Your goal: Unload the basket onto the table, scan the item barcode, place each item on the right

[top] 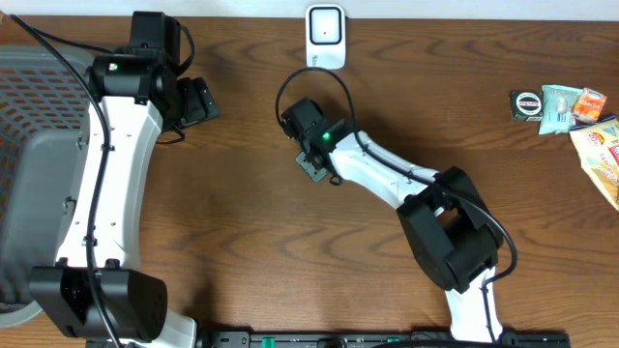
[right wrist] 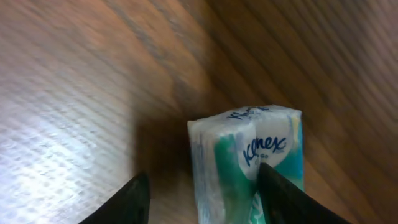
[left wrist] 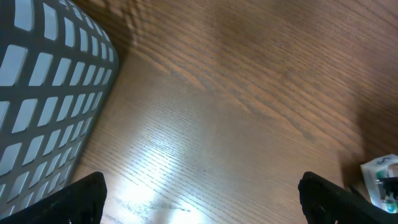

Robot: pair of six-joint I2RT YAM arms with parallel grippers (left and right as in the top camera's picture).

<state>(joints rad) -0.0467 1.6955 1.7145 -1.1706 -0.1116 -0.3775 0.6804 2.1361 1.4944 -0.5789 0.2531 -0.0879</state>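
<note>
Much open table (top: 251, 242) is surrounding left fingers (left wrist: 81, 199), hanging released by the basket (left wrist: 43, 93); right fingers (right wrist: 124, 205) are flanking the tissue pack (right wrist: 227, 162), grasp untellable.

Glossy plastic tissue pack (right wrist: 239, 165), smooth grained-wood table (right wrist: 74, 81).

Mock shop checkout, perhaps lab: barcode scanner (top: 325, 37), grey basket (top: 29, 116), packaged goods (top: 571, 106).

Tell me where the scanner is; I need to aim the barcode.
In the overhead view, the scanner stands at the table's far edge, near centre, just beyond the right tool.
</note>
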